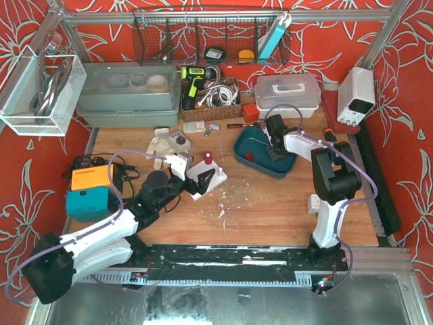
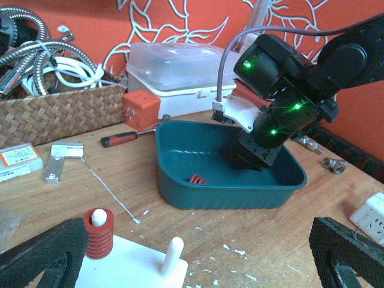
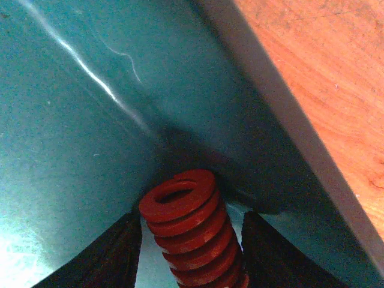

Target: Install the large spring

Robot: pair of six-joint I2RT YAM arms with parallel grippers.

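Note:
A large red spring (image 3: 189,231) lies in a corner of the teal tray (image 3: 72,120), between my right gripper's (image 3: 191,255) two black fingers. Narrow gaps show on both sides, so the jaws stand open around it. In the top view the right gripper (image 1: 277,150) reaches down into the tray (image 1: 242,141). A white base (image 2: 129,264) carries one peg with a red spring (image 2: 99,235) on it and one bare peg (image 2: 174,255). My left gripper (image 2: 195,261) is wide open and empty over the base; it also shows in the top view (image 1: 183,169).
A second red spring (image 2: 198,179) lies in the tray near its front wall. A red-handled screwdriver (image 2: 123,139), an orange block (image 2: 141,109), a wicker basket (image 2: 60,111) and a clear lidded box (image 2: 180,69) stand behind the tray. A white socket block (image 1: 313,203) lies right.

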